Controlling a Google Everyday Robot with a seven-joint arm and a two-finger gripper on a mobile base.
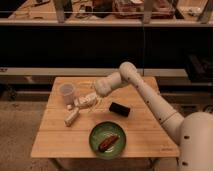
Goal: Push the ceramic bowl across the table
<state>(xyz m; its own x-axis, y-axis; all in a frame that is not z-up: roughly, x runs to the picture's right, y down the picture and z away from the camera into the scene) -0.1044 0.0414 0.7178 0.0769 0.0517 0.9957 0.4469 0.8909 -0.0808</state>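
Note:
The ceramic bowl [96,136] is green and round. It sits near the front edge of the wooden table [145,131], at the middle, with a brown item [108,142] lying in it. My gripper [84,101] is well above the table's left-middle part, behind and to the left of the bowl and apart from it. It is to the right of a translucent cup [66,93]. My white arm [145,92] reaches in from the right.
A black flat object [119,108] lies on the table between the arm and the bowl. A white bottle-like object [71,117] lies on its side left of the bowl. A dark shelf unit stands behind the table.

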